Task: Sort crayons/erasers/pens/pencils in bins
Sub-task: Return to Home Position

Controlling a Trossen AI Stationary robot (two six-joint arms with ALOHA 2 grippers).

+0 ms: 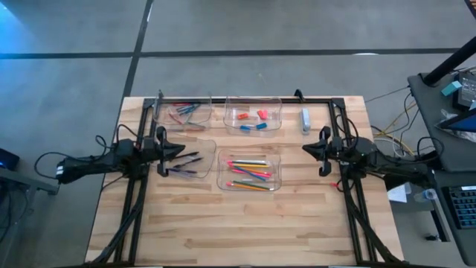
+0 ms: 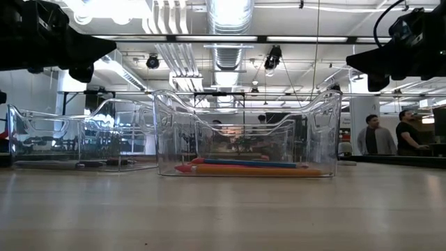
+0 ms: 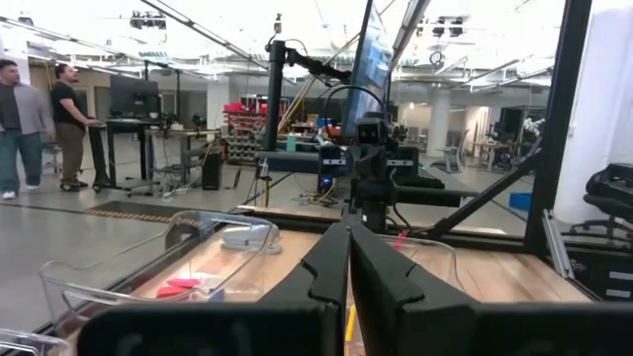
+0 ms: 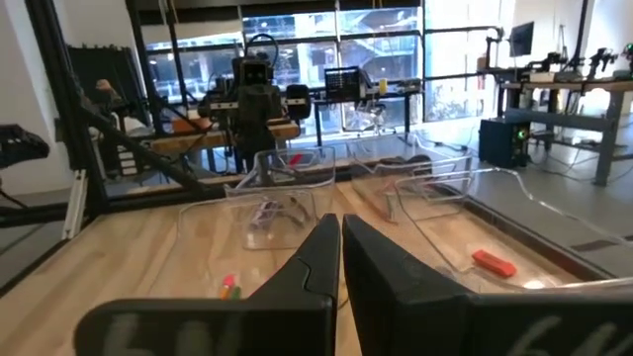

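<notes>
The wooden table (image 1: 245,223) carries four bins (image 1: 253,110), all loaded: crayons (image 1: 184,112) at the far left, erasers (image 1: 253,121) beside them, pens (image 1: 186,164) near my left gripper (image 1: 178,151), pencils (image 1: 249,175) in front. A stapler lies loose; sorting looks complete. My left gripper and right gripper (image 1: 306,150) are closed, holding nothing.

Pencils (image 4: 229,288) half behind right claw (image 4: 341,229)

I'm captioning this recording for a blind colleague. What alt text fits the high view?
Four clear plastic bins sit on a pale wooden table, holding sorted crayons, erasers, dark pens and bright pencils. The left gripper and right gripper wait at opposite sides, fingers shut.
</notes>
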